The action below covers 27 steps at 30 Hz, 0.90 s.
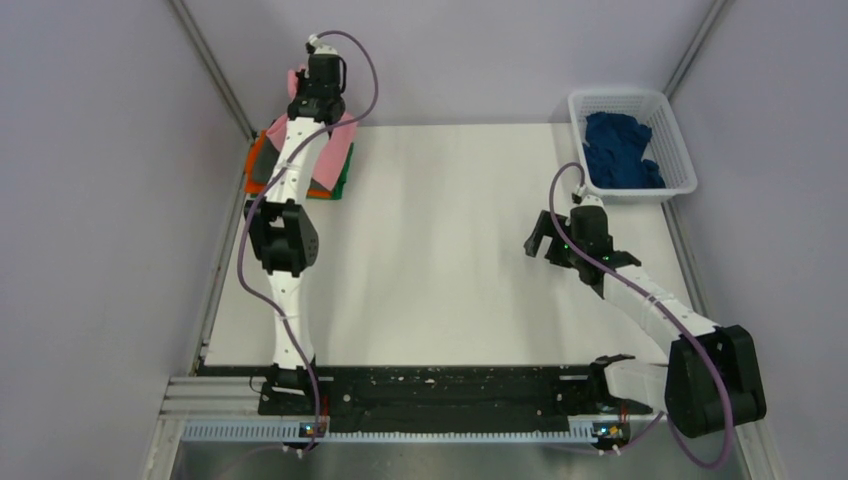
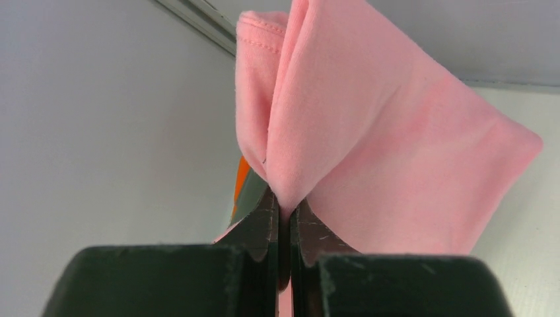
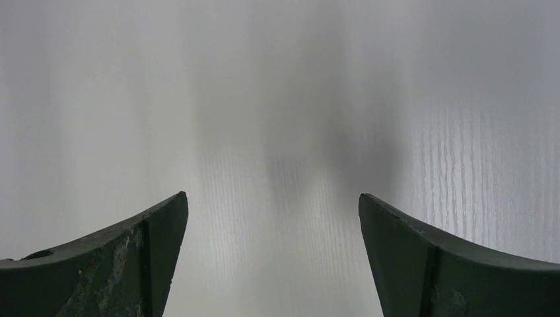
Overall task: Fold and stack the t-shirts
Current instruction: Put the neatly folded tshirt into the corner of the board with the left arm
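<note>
We count two claws, five shirts and one basket.

- **Left claw (image 2: 284,212):** clamped tight on a fold of the one pink t-shirt (image 2: 376,152), at the far left corner of the surface (image 1: 450,260). The cloth's long axis runs from the claw toward the near right, over the pile.
- **Pile beneath:** one orange t-shirt, one dark grey t-shirt and one green t-shirt (image 1: 343,181), only partly showing. We cannot tell whether there are further layers.
- **Navy t-shirt (image 1: 620,150):** one, crumpled with no clear axis, inside the white basket (image 1: 684,160) at the far right.
- **Right claw (image 3: 274,201):** fingers wide apart, above the surface.
</note>
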Available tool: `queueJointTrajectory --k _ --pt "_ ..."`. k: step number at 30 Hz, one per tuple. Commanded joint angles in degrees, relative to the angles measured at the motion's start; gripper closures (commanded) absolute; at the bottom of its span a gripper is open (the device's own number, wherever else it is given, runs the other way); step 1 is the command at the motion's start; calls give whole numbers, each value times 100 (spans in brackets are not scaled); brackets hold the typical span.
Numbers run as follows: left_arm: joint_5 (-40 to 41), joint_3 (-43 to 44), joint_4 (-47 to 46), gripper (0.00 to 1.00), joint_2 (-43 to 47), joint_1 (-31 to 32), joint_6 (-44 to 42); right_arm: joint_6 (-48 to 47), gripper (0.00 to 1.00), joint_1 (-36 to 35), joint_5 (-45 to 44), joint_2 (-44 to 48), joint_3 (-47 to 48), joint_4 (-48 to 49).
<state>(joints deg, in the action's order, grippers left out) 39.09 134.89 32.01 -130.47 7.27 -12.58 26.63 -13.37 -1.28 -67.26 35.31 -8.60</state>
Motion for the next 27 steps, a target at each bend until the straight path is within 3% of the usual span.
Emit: queueJointTrajectory --k 1,12,27 --pt "-189 270 -332 100 147 -15 55 21 2 -8 -75 -30 213 75" --pt "174 4 -481 100 -255 -285 -157 35 2 -7 -105 -118 231 89" --pt "-231 -145 -456 100 -844 -1096 262 26 1 -8 -79 -213 308 -33"
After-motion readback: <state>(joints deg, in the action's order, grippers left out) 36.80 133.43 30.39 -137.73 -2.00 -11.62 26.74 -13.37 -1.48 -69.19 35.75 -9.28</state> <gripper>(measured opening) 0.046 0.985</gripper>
